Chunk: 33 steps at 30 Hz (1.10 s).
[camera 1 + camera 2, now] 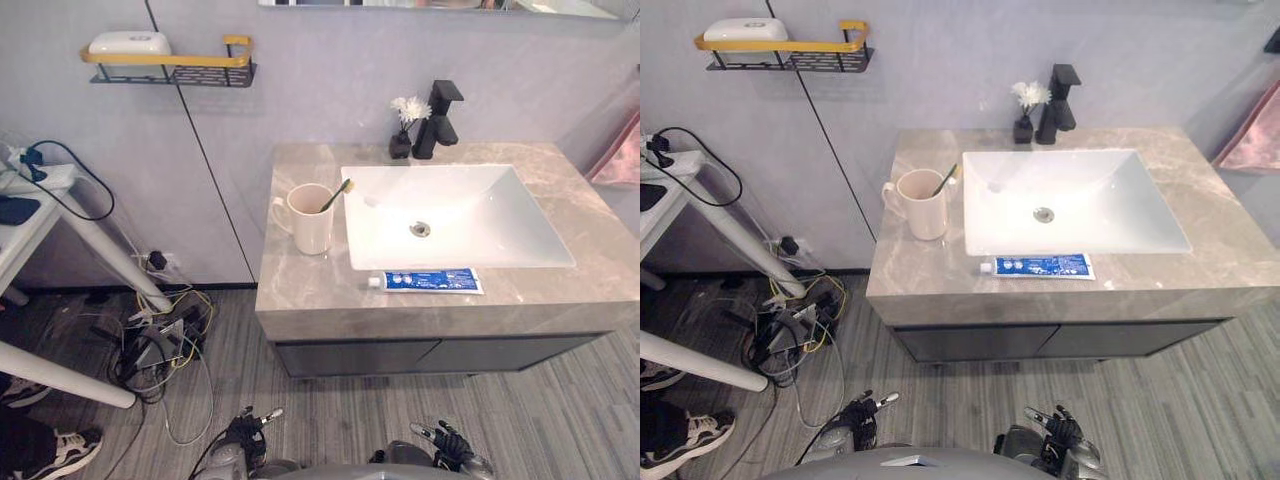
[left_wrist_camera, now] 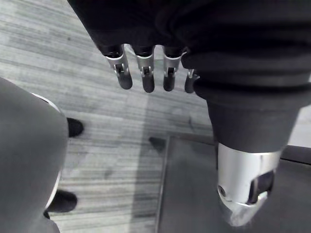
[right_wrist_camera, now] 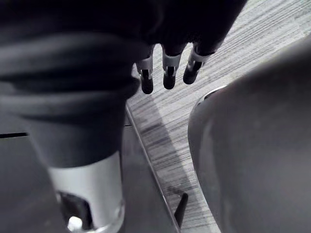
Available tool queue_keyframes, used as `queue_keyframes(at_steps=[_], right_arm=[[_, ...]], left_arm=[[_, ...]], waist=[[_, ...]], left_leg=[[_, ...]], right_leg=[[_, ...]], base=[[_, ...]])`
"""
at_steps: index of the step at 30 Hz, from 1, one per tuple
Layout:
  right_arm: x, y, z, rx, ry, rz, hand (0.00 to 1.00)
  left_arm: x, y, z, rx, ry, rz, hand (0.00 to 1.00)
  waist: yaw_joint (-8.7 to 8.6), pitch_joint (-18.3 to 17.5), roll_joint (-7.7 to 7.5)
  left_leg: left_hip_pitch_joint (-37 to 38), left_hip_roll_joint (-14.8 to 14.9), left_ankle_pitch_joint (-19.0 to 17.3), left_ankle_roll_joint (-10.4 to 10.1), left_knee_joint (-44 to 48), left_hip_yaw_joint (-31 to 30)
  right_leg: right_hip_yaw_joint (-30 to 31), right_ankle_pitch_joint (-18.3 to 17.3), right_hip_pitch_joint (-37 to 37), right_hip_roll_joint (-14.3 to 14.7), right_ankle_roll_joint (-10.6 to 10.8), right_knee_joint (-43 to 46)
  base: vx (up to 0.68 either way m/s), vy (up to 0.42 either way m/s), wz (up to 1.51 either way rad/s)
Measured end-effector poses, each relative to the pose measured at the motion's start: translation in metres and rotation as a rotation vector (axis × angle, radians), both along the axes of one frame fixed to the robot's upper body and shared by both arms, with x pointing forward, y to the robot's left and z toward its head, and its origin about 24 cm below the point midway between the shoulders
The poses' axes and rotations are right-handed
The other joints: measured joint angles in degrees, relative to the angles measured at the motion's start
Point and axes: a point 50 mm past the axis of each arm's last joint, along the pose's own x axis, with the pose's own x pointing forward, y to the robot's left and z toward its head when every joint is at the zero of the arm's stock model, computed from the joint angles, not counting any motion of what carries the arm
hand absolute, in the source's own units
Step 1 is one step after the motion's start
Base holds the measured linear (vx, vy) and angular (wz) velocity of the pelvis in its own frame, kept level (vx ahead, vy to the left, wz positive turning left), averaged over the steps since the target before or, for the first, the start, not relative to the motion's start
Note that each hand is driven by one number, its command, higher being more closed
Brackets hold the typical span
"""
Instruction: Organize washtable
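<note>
Toothpaste tube (image 1: 430, 281) lies flat on the tabletop (image 1: 300, 292) before the basin (image 1: 500, 205). Toothbrush (image 1: 336, 196) leans in the mug (image 1: 309, 222), its likely home. Left hand (image 1: 245, 431) and right hand (image 1: 452, 442) hang low, loosely open and empty.

Soft, even light falls from above, bright enough to keep the head views readable throughout. The white basin (image 1: 470, 215) is the brightest area, nearly washed out across its floor, with a gentle grey shade along its right inner wall. The mug (image 1: 310, 222) throws only a faint, soft-edged shadow on the countertop (image 1: 300, 290), while the cabinet front (image 1: 400, 355) beneath sits in deep shade. The wrist views are dimmer: the left hand (image 2: 248, 194) shows small glints on its silver thumb, and the right hand (image 3: 167, 73) is largely dark.
</note>
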Motion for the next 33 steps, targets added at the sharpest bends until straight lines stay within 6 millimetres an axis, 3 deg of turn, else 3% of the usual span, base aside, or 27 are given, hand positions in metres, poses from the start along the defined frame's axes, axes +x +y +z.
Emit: queue_keyframes(at_steps=[1, 2, 3, 4, 5, 7, 8, 12, 20, 24, 27, 28, 30, 33], right_arm=[[0.001, -0.001, 0.000, -0.002, -0.003, -0.001, 0.00], [0.002, -0.003, 0.001, -0.006, -0.005, -0.007, 0.00], [0.002, -0.003, 0.001, -0.006, -0.003, -0.008, 0.00], [0.000, -0.002, 0.000, 0.000, 0.006, -0.017, 0.00], [-0.003, 0.001, -0.002, 0.011, 0.013, -0.025, 0.00], [-0.006, 0.001, -0.003, 0.016, 0.024, -0.039, 0.00], [-0.008, 0.001, -0.004, 0.020, 0.039, -0.043, 0.00], [-0.013, -0.005, -0.005, 0.011, 0.055, -0.058, 0.00], [-0.022, -0.005, -0.007, 0.012, 0.093, -0.038, 0.00], [-0.027, -0.006, -0.008, 0.009, 0.103, -0.049, 0.00], [-0.028, -0.006, -0.008, 0.010, 0.104, -0.056, 0.00], [-0.029, -0.006, -0.008, 0.009, 0.105, -0.062, 0.00], [-0.030, -0.006, -0.008, -0.001, 0.111, -0.064, 0.00], [-0.033, -0.008, -0.008, -0.027, 0.115, -0.065, 0.00]], left_arm=[[0.003, -0.003, 0.001, -0.004, -0.008, -0.006, 0.00], [0.004, -0.003, 0.001, -0.002, -0.015, -0.006, 0.00], [0.004, -0.002, 0.002, 0.000, -0.017, -0.005, 0.00], [0.000, 0.001, 0.001, 0.007, -0.006, -0.002, 0.00], [-0.001, 0.005, 0.000, 0.021, -0.001, -0.014, 0.00], [-0.003, 0.007, 0.000, 0.025, 0.004, -0.020, 0.00], [-0.006, 0.007, -0.001, 0.023, 0.014, -0.016, 0.00], [-0.019, 0.007, -0.006, 0.012, 0.063, -0.006, 0.00], [-0.025, 0.014, -0.006, 0.023, 0.074, 0.018, 0.00], [-0.032, 0.020, -0.007, -0.016, 0.070, 0.147, 0.00], [-0.037, 0.025, -0.007, -0.074, 0.047, 0.359, 0.00], [-0.038, 0.029, -0.006, -0.099, 0.017, 0.503, 0.00], [-0.025, 0.041, 0.008, -0.082, -0.120, 0.693, 0.00], [0.013, 0.073, 0.069, -0.011, -0.530, 0.852, 0.00]], waist=[[-0.03, 0.31, 0.64], [-0.24, 0.11, -0.08], [-0.25, 0.21, -0.01], [-0.24, 0.00, -0.23], [-0.53, -0.59, -1.41], [-0.60, -0.71, -1.12], [-0.52, -0.91, -0.23], [-0.81, -2.05, 1.09], [-0.96, -3.38, -0.55], [-1.13, -3.60, -0.75], [-1.12, -3.61, -0.74], [-1.09, -3.74, -0.72], [-0.70, -3.89, -0.68], [0.45, -4.48, -0.01]], left_leg=[[-0.46, 0.68, 0.22, 0.38, -0.57, 0.07], [-0.70, 0.66, 0.57, 0.86, -1.09, -0.03], [-0.68, 0.67, 0.58, 0.85, -1.02, -0.08], [-0.66, 0.68, 0.58, 0.69, -0.82, -0.47], [-0.78, 0.66, 0.48, -0.10, -0.73, -1.85], [-1.45, 1.34, 0.90, -0.80, -1.03, -3.83], [-1.92, 2.03, 1.07, -1.07, -1.12, -4.37], [-2.29, 3.12, 1.35, -1.52, -1.19, -6.00], [-2.34, 2.00, 1.48, -1.65, -1.92, -6.26], [-2.66, 1.21, 1.57, -1.52, -1.97, -7.24], [-2.96, 0.74, 1.71, -1.30, -2.15, -8.38], [-2.96, 0.65, 1.72, -1.30, -2.26, -8.75], [-3.16, 0.64, 1.80, -1.28, -2.52, -8.95], [-3.37, 0.64, 1.83, -1.26, -2.91, -8.97]], right_leg=[[-0.92, -0.40, -0.33, -0.27, -0.44, -0.24], [-2.66, -1.90, -0.66, -2.36, -1.77, 1.09], [-3.54, -2.28, -0.53, -3.78, -1.97, 1.05], [-3.72, -0.27, 1.12, -5.40, -0.81, -3.17], [-1.93, 0.94, 3.78, -4.61, 1.27, -9.01], [-2.57, 1.35, 7.23, -3.16, 2.10, -16.68], [-3.23, 2.68, 8.74, -2.05, 2.44, -20.70], [-4.05, 6.32, 12.07, 0.45, 1.80, -27.97], [-4.12, 10.36, 14.38, 0.21, 2.30, -34.40], [-5.11, 10.63, 14.70, -0.37, 2.47, -35.21], [-6.28, 10.75, 15.38, -0.67, 2.63, -36.14], [-6.73, 10.74, 15.60, -0.72, 2.63, -36.40], [-6.92, 10.74, 15.50, -0.71, 2.63, -36.62], [-6.93, 10.69, 15.42, -0.70, 2.55, -36.62]], base=[[-0.02, 0.016, 0.14], [0.00, 0.020, 0.11], [0.03, -0.002, 0.07], [0.02, -0.103, 0.07], [0.02, -0.159, 0.13], [-0.03, -0.213, 0.00], [-0.05, -0.177, -0.10], [-0.04, -0.091, 0.06], [-0.03, 0.013, -0.02], [0.01, 0.014, 0.12], [0.03, 0.006, 0.21], [0.04, -0.008, 0.16], [0.04, -0.011, 0.09], [0.05, -0.010, 0.00]])
